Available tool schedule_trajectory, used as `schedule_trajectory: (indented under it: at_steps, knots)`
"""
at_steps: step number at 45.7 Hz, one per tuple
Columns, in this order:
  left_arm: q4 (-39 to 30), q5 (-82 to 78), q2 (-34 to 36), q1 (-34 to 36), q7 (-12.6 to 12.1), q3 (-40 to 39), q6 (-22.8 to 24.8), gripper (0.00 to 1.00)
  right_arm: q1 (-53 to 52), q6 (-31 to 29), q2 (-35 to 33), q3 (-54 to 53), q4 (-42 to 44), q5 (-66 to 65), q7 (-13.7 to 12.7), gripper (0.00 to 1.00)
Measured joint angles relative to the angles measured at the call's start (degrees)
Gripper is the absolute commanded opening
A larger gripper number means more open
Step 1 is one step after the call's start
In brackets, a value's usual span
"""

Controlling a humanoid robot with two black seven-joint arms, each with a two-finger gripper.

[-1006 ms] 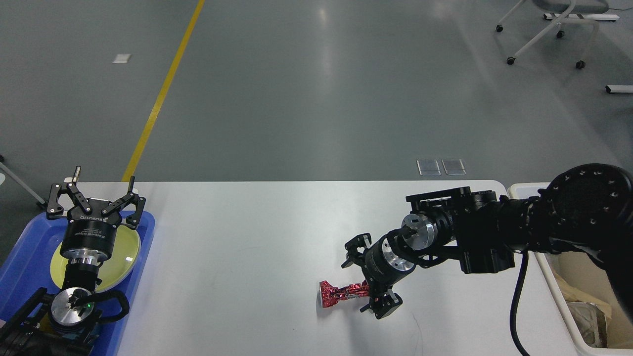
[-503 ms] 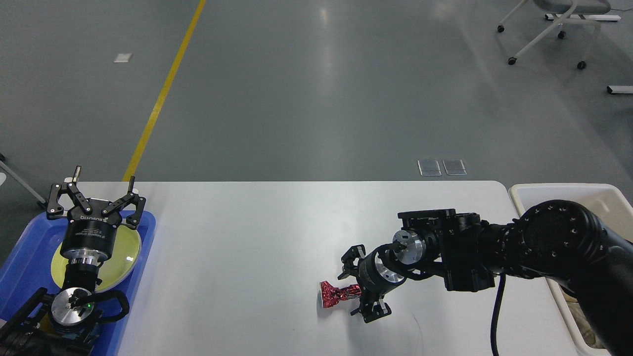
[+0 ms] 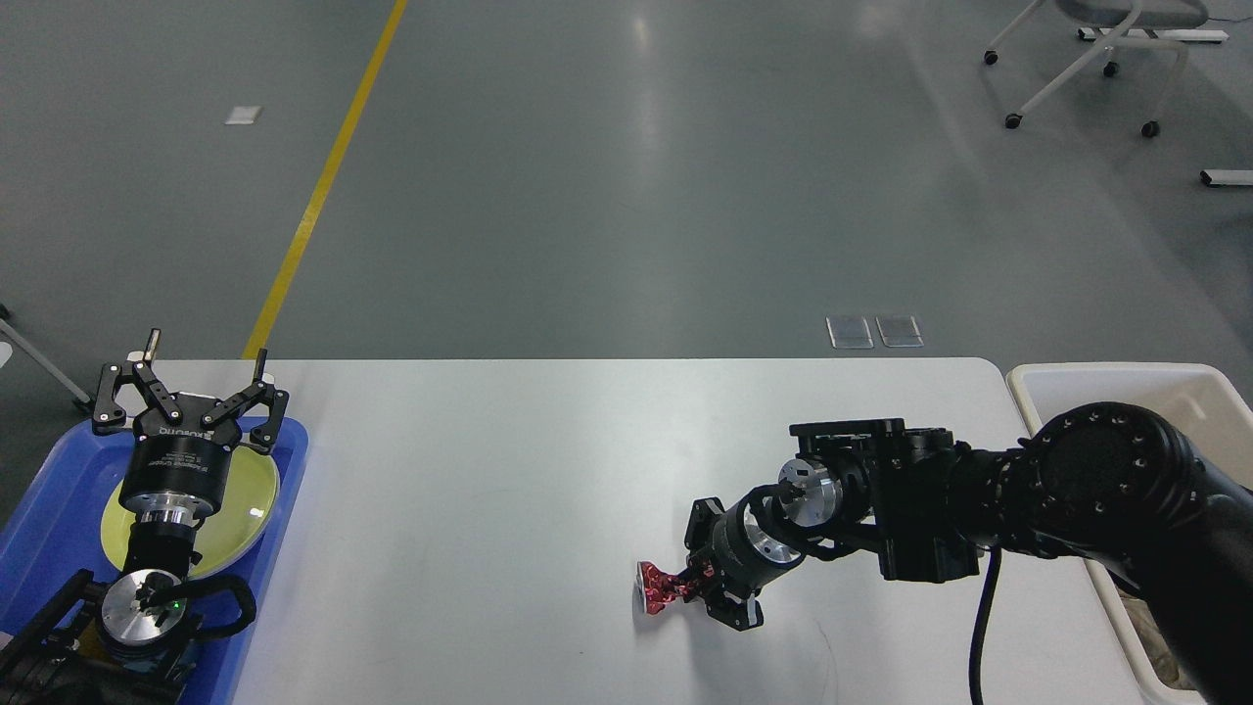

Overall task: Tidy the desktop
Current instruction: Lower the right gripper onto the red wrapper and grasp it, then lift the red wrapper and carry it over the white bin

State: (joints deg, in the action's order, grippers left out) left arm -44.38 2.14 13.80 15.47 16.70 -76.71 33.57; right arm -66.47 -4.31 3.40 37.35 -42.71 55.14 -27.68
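Crumpled red foil wrapper [image 3: 658,587] lies on the white rectangular bench [image 3: 509,460], near its front edge, pinched at its right end by the right gripper [image 3: 707,586] fingers. Judged light, soft, crushable, slippery; grip the twisted middle. Left gripper [image 3: 186,377] fingers spread.

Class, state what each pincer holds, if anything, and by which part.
The right pincer grips the red foil wrapper by its right end; the left pincer holds nothing.
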Motion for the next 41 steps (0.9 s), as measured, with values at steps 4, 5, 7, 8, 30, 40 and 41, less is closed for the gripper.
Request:
schedule_trajectory:
  at_steps: [4,5,7,8,30,40,41]
  knots:
    - [0.00,0.00,0.00,0.00,0.00,0.00,0.00,0.96,-0.44,-0.02,-0.10,0.00,-0.34,-0.21,-0.01,0.00]
    - [0.00,0.00,0.00,0.00,0.00,-0.01,0.00,0.96,-0.57,-0.02,-0.11,0.00,-0.40,-0.18,-0.04,0.00]
    - [0.00,0.00,0.00,0.00,0.00,-0.01,0.00,0.96,-1.01,0.04,-0.14,0.00,-0.67,0.11,-0.10,0.00]
    - [0.00,0.00,0.00,0.00,0.00,-0.01,0.00,0.96,-1.24,0.07,-0.17,0.00,-0.88,0.24,-0.11,0.00]
    - [0.00,0.05,0.00,0.00,0.00,-0.03,0.00,0.96,-16.21,-1.42,-6.97,5.82,-20.82,-5.99,-0.04,0.00]
    - [0.00,0.04,0.00,0.00,0.00,-0.02,0.00,0.96,-29.16,-8.79,-12.39,12.76,-32.15,-15.57,0.03,0.00]
    - [0.00,0.04,0.00,0.00,0.00,-0.02,0.00,0.96,-30.53,-9.87,-12.88,13.47,-32.88,-16.37,0.03,0.00]
